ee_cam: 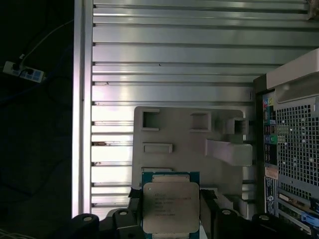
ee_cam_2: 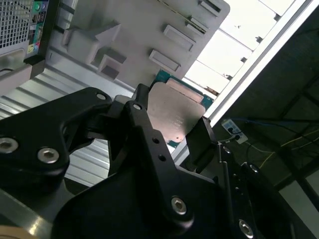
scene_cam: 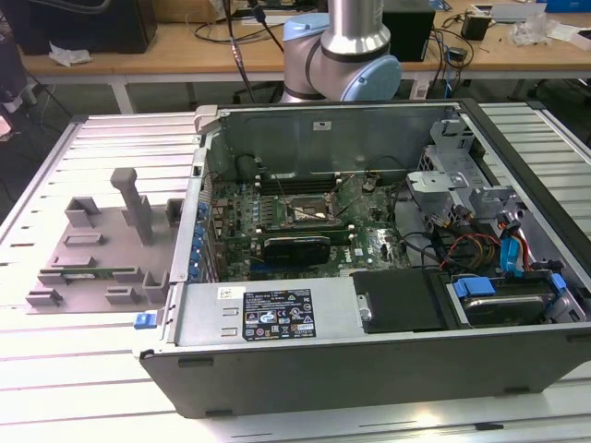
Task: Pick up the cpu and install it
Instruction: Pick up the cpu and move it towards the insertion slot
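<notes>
The slatted metal surface (scene_cam: 111,138) is carrying everything, and the open computer case (scene_cam: 388,360) is taking up most of it; in the exterior view the arm (scene_cam: 346,46) is rising at twelve o'clock from the case, and the grey fixture tray (scene_cam: 92,249) is lying at nine o'clock from it, just beside its wall; inside the case the motherboard (scene_cam: 369,235) is lying flat, with the square metal-framed socket (scene_cam: 312,214) sitting open near its middle, roughly at one o'clock from the white label on the case's cover. In both wrist views the gripper (ee_cam_2: 174,117) is hanging over the fixture tray (ee_cam: 174,134), and its black fingers (ee_cam_2: 202,142) are clenching the cpu (ee_cam: 170,206) by two opposite edges, the silver-grey lid facing the cameras and the thin green rim peeking out around it; the chip seems to be lifted clear of the tray, though by how much I cannot tell. Judging from this, the pick-up part is looking done and the carrying part is the one in hand, the socket lying well apart from the chip. Seating it, I judge, is calling for a level chip, squared to the socket frame and turned the right way round, with a gentle, straight lowering; any tilt is risking bent contacts.
</notes>
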Motion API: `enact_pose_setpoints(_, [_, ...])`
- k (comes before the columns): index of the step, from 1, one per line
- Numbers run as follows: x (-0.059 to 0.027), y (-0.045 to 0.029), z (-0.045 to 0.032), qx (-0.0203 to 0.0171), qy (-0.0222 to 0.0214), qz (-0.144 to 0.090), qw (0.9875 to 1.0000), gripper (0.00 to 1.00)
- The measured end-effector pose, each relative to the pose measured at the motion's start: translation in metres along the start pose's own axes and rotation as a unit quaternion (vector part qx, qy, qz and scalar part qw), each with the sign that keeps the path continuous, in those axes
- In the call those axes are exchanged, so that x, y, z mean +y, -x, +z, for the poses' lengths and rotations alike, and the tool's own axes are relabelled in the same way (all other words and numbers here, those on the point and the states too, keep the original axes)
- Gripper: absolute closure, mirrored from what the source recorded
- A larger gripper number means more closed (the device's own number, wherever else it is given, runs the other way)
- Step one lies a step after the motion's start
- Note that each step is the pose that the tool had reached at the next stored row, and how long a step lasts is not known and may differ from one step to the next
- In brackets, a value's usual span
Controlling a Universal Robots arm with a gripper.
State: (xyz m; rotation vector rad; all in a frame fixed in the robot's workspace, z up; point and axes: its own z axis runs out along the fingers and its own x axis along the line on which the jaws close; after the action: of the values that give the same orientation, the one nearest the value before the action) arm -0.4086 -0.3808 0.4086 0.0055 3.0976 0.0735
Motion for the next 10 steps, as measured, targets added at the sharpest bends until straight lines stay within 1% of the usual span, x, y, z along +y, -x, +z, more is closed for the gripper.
enact_pose_setpoints(5, [0.0000, 0.0095, 0.0004, 0.0000, 0.0000, 0.000, 1.0000, 0.45])
enact_pose_setpoints(7, [0.0000, 0.0149, 0.0007, 0.0000, 0.0000, 0.000, 1.0000, 0.45])
enact_pose_setpoints(8, [0.0000, 0.0180, 0.0007, 0.0000, 0.0000, 0.000, 1.0000, 0.45])
enact_pose_setpoints(10, [0.0001, 0.0280, 0.0012, 0.0000, 0.0000, 0.000, 1.0000, 0.45])
